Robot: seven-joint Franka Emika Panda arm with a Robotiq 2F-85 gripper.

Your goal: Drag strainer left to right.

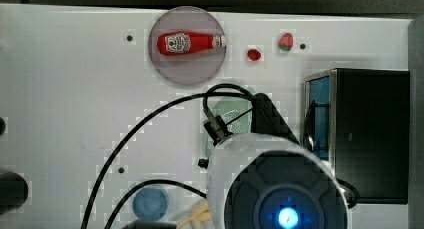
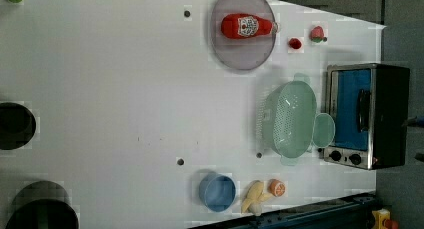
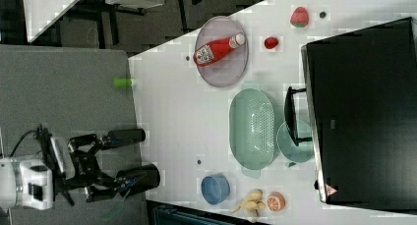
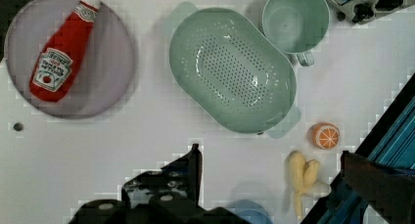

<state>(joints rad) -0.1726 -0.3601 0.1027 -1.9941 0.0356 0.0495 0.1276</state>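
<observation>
The strainer point(image 4: 233, 70) was pale mint green, its floor peppered with rows of tiny holes. The mug point(image 4: 295, 19) beside it shared the same mint tone. The surface point(image 2: 110, 89) was plain white with a few small dark dots. A red ketchup bottle point(image 4: 60, 52) with a white cap and a white label lay on a greyish-lilac plate point(image 4: 105, 72). The bowl point(image 2: 217, 192) was mid blue. The orange half point(image 4: 324, 135) showed white segment lines, and the bananas point(image 4: 302, 177) were pale yellow. The toaster oven point(image 2: 367, 116) was black and silver with a blue-tinted door. The pincer point(image 3: 120, 158) was black.
</observation>
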